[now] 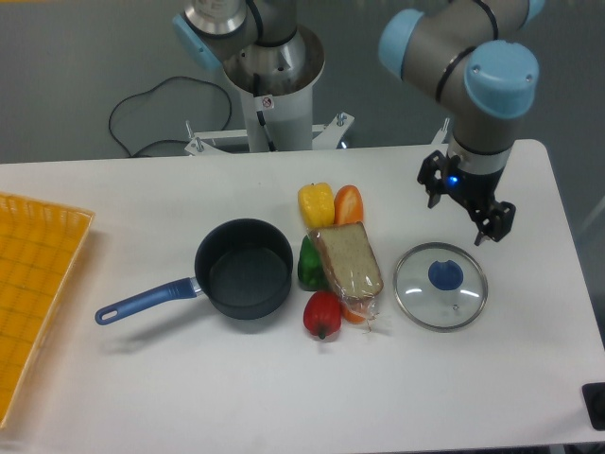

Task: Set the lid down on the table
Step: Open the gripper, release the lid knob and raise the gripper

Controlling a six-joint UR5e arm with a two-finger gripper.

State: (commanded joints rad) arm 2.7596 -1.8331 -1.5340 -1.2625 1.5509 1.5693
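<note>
Lying flat on the table (142, 397), right of centre: one lid (440, 286), round clear glass with a thin metal rim and a blue knob at its middle, knob up. Nothing grips it.

Gripper (466, 205): two dark fingers spread apart and holding nothing, hanging above the table behind the lid and clear of it. A small blue light glows on the wrist. The grey arm with pale blue joint caps rises from it toward the top right of the view.

Saucepan (244, 269): dark, empty, upright, left of centre; its blue handle points toward the lower left. It is well apart from the lid.

Between saucepan and lid, a cluster of food:
- Yellow bell pepper (316, 203), at the back.
- Orange bell pepper (349, 203), just beside the yellow one on its right.
- Green bell pepper (309, 264), near the saucepan's right wall; whether it touches cannot be told.
- Wrapped bread slice (348, 260), in clear film, lying across the middle of the cluster and partly over the green pepper.
- Red bell pepper (321, 315), at the front, stem toward the viewer.

Orange tray (28, 288): grid-patterned, at the table's left edge, partly out of view.

Robot base pedestal (274, 90): behind the table's far edge, with a black cable (142, 118) looping on the floor to its left.
</note>
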